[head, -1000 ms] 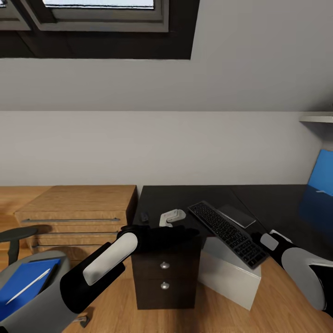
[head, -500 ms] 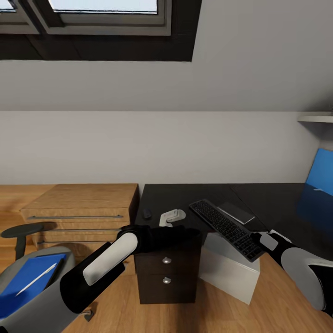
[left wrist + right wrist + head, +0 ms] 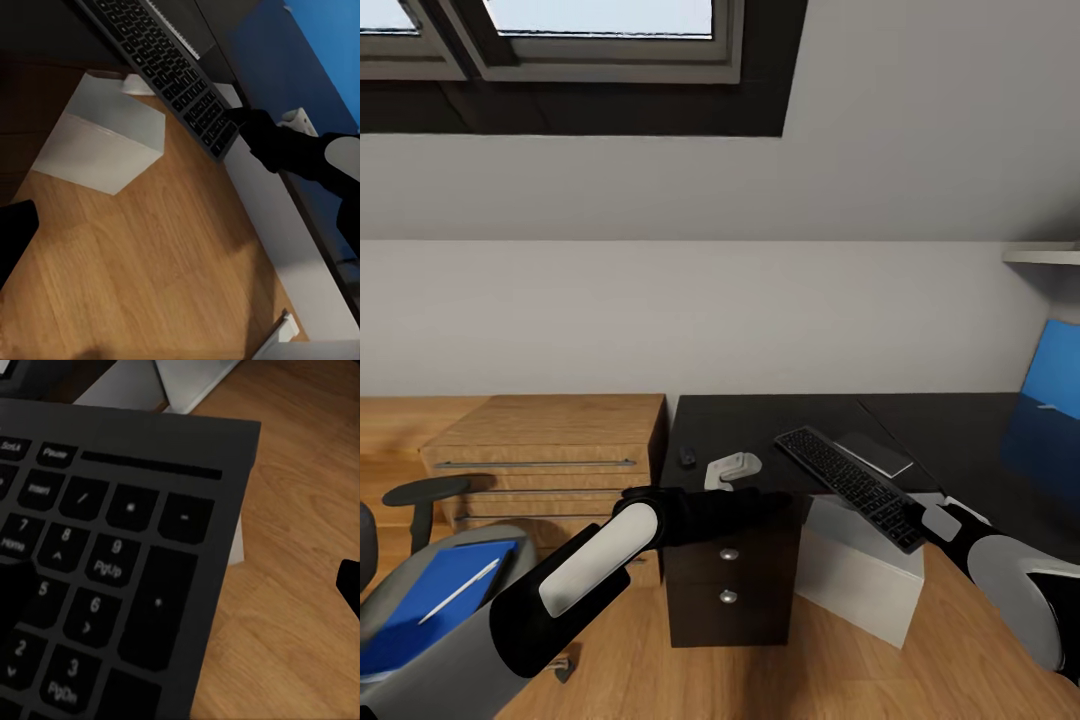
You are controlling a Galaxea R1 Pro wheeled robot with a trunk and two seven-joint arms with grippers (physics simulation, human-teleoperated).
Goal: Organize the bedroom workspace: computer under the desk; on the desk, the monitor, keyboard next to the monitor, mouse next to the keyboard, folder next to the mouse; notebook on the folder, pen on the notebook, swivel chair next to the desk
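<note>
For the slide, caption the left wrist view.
Right gripper holding the dark-keyed, dark-grey-framed keyboard by its end above the white box-shaped computer tower and wood plank floor.

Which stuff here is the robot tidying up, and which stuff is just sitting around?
For the job: keyboard held by the right tool, mouse, desk, white computer, blue folder and pen on the chair.

Just sitting around: wooden drawer chest, small white gadget, wall shelf.

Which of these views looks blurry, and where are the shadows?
Right wrist view: the dark-keyed, dark-grey-framed keyboard sits very close, its key legends soft. Left wrist view: a dark shadow lies across the wood plank floor. Head view: sharp, evenly lit, glossy black desk looks dim.
</note>
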